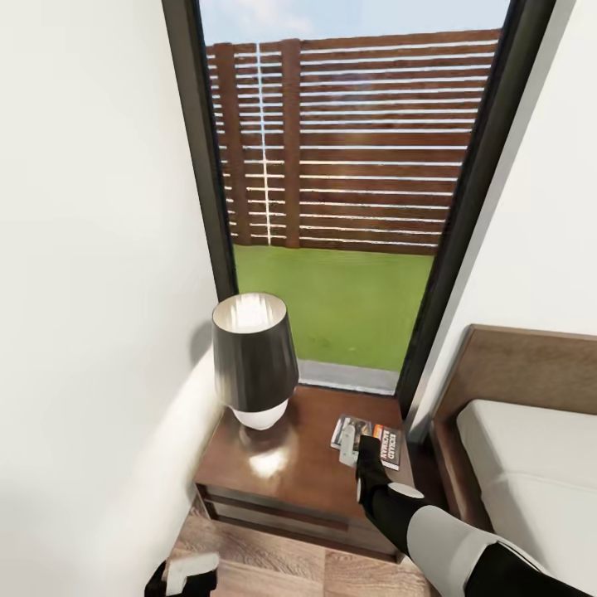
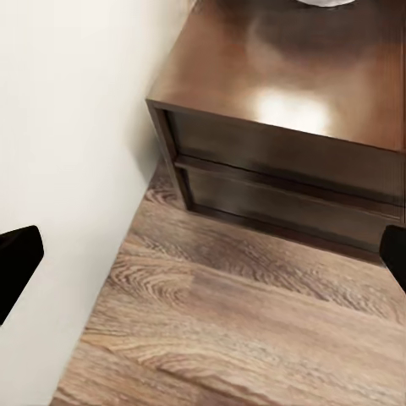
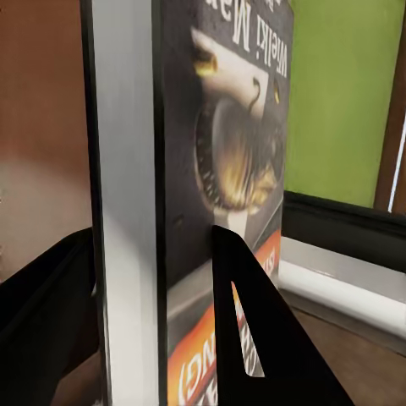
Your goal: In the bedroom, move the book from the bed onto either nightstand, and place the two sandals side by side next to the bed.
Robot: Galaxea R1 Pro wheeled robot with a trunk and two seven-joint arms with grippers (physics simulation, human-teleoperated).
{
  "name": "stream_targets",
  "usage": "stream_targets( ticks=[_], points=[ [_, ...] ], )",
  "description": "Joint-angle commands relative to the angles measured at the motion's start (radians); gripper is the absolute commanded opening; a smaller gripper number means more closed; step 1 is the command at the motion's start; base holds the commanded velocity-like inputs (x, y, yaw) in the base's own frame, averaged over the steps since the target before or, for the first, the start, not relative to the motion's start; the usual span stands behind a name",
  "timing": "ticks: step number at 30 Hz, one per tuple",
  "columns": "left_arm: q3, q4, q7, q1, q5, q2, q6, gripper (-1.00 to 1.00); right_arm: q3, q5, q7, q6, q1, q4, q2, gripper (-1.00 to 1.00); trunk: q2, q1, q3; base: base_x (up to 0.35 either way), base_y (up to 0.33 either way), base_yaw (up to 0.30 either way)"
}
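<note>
Scene brightly and evenly lit; daylight is admitted through tall window [image 1: 348, 191]. Strong glare is seen on glossy nightstand top [image 1: 282, 473] below lamp [image 1: 254, 358], and same bright patch is repeated in left wrist view [image 2: 292, 110]. Soft shadow is cast by lamp on white wall [image 1: 91, 274]. Window frame lines are bent outward near head view edges by wide lens. In right wrist view book [image 3: 228, 178] is rendered very near and blurred; lettering is smeared. Floor planks [image 2: 228, 330] are shown sharp.
</note>
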Motion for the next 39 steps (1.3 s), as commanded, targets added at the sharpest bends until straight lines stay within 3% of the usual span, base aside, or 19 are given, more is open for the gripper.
stream_targets(
  ticks=[1,13,21,39],
  points=[
    [-0.009,-0.032,0.013,0.02,0.004,0.001,-0.005,1.0,0.005,0.006,-0.001,0.007,-0.001,0.0,0.0,-1.0,-0.008,0.004,-0.004,0.0,0.0,0.0],
    [-0.02,-0.066,0.02,0.042,0.005,0.002,-0.008,1.0,0.005,0.003,-0.001,0.007,-0.001,0.0,-0.002,-1.0,-0.092,0.05,-0.041,0.0,0.0,0.0],
    [-0.048,-0.063,0.021,0.043,0.005,0.002,-0.008,1.0,0.005,0.001,-0.001,0.007,-0.001,0.0,-0.002,-1.0,-0.148,0.081,-0.067,0.0,0.0,0.0],
    [-0.05,-0.063,0.021,0.043,0.007,0.002,-0.008,1.0,0.005,-0.002,0.046,-0.022,-0.001,0.002,-0.002,-1.0,-0.274,0.15,-0.123,0.0,0.0,0.0]
  ],
)
